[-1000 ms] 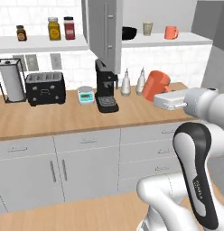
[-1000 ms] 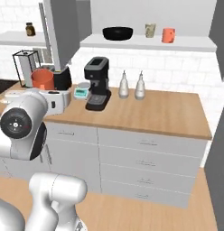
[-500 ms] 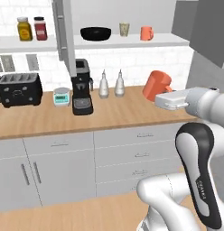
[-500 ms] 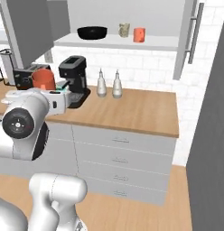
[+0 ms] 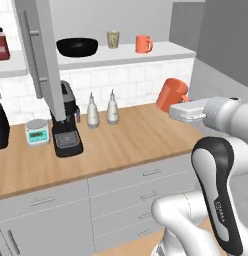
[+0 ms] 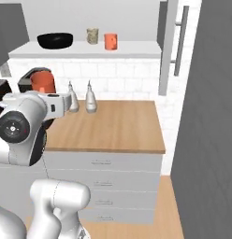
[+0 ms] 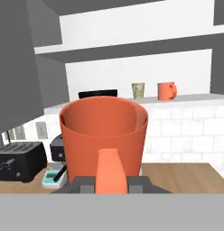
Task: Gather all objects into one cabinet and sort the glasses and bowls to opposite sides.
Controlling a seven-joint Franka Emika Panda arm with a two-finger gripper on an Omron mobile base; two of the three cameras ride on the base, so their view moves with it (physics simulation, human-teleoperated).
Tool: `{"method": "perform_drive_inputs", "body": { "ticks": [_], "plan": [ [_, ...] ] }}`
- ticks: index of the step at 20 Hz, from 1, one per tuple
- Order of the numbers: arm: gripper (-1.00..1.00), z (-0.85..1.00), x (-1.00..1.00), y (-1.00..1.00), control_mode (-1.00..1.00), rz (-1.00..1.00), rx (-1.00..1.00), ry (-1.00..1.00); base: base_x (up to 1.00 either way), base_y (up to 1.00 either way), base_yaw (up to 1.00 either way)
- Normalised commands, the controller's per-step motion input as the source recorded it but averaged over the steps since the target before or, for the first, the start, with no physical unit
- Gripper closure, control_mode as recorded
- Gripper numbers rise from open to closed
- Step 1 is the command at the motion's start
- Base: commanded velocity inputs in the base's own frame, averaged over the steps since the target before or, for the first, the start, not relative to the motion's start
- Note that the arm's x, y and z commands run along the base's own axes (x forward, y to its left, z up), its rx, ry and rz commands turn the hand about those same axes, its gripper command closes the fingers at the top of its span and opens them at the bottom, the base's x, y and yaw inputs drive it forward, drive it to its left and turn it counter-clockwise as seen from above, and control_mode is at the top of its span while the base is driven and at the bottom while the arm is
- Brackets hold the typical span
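My gripper (image 5: 175, 104) is shut on an orange mug (image 5: 171, 94), held above the counter's right end. In the hand view this mug (image 7: 104, 135) is close up, with its handle toward the camera, between the fingertips (image 7: 134, 183). On the white shelf of the open cabinet (image 5: 121, 54) stand a wide black bowl (image 5: 77, 46) on the left, a beige speckled tumbler (image 5: 113, 39) and a second orange mug (image 5: 143, 44). The right base view has the same bowl (image 6: 55, 40), tumbler (image 6: 92, 35), shelf mug (image 6: 110, 41) and held mug (image 6: 42, 80).
The cabinet's grey door (image 5: 44, 55) hangs open on the left, and another door with a bar handle (image 6: 181, 39) on the right. Two white bottles (image 5: 93, 111), a coffee machine (image 5: 66, 125) and a scale (image 5: 37, 132) stand on the wooden counter (image 5: 141, 135). A tall grey panel (image 6: 206, 116) bounds the right.
The base has driven to the right, so the whole scene has slid left in both base views. The orange mug stays in my shut gripper.
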Motion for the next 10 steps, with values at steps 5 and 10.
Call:
{"method": "perform_drive_inputs", "body": {
  "ticks": [5,10],
  "plan": [
    [1.00,0.00,0.00,0.00,1.00,0.00,0.00,0.00,0.96,0.03,-0.13],
    [1.00,0.00,0.00,0.00,1.00,0.00,0.00,0.00,0.76,0.01,-0.17]
  ]
}}
